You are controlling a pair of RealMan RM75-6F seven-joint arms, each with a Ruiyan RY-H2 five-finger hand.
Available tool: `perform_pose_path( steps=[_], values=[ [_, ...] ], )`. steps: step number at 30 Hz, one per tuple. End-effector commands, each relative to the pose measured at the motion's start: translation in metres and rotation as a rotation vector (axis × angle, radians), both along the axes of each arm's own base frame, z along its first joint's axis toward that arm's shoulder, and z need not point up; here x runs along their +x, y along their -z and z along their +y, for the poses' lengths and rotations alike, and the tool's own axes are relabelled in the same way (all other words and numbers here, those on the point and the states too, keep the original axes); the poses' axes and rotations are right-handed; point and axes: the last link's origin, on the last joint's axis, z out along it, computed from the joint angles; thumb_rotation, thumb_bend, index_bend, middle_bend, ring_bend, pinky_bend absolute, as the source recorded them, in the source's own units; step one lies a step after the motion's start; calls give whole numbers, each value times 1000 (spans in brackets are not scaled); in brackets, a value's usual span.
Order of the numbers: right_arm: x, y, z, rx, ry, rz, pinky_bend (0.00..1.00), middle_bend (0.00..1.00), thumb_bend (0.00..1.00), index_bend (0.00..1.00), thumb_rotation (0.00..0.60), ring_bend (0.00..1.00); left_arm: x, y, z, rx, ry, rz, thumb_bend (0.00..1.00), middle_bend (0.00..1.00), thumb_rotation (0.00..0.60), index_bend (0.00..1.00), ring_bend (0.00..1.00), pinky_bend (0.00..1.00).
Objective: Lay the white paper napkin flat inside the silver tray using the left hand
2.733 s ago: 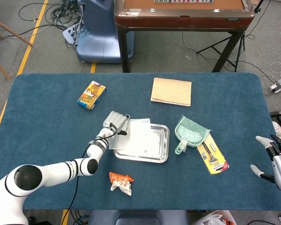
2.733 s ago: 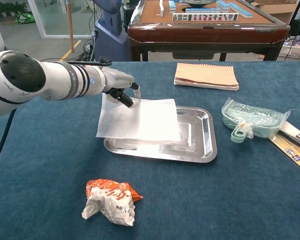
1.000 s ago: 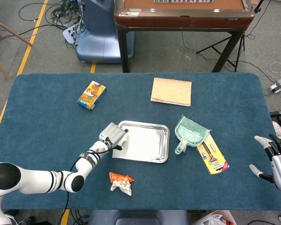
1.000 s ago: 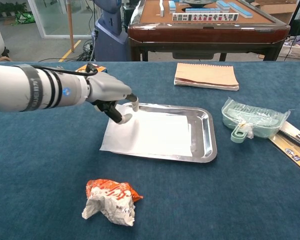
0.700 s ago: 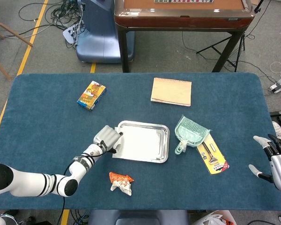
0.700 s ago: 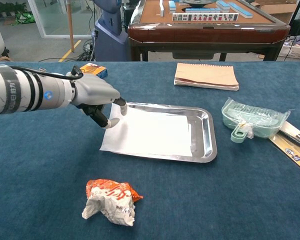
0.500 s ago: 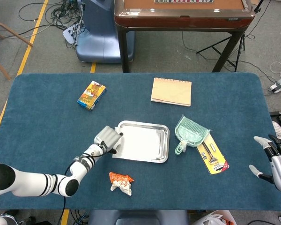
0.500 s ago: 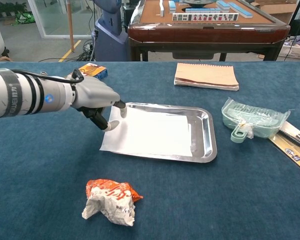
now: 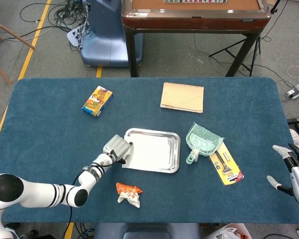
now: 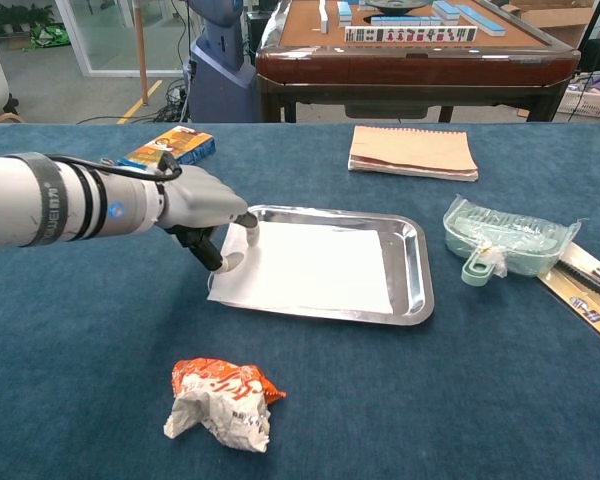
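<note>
The white paper napkin [image 10: 305,267] lies spread out in the silver tray [image 10: 414,262]. It covers most of the tray floor, but its left edge hangs over the tray's left rim onto the blue table [image 10: 460,400]. The left hand [image 10: 202,212] sits at the tray's left rim. Its thumb and one finger [image 10: 208,251] are at the napkin's left edge, but I cannot tell if they are pinching the paper or only pressing on it.

To do this step well, I think the hand should slide the napkin gently toward the tray's right side until the left edge drops inside the rim. It should go slowly and stay low, because thin paper can wrinkle, fold or lift up with the fingers. Then it should let go and rise straight up.

The right hand [image 9: 295,170] is far to the right of the tray, at the edge of the head view. Its fingers are spread and it holds nothing. It is cut off by the picture edge.

The napkin covers the tray's near-left corner, so that bit of tray is hidden. In the head view the napkin and the shiny tray look almost the same color, so the paper's edges are hard to see there.
</note>
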Motion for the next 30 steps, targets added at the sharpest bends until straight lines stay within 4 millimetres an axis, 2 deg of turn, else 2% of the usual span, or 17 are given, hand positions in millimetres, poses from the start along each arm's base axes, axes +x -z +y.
perform_pose_path(
  steps=[1, 30],
  values=[
    [0, -1, 1, -2, 1, 1, 171, 255, 159, 204, 600, 115, 1, 2, 1, -1, -2, -5, 474, 1000, 249, 217, 1000, 1000],
    [-2, -5, 7, -24, 19, 2, 171, 255, 159, 204, 600, 115, 12, 18, 12, 12, 0, -18, 474, 1000, 250, 217, 1000, 1000]
  ],
)
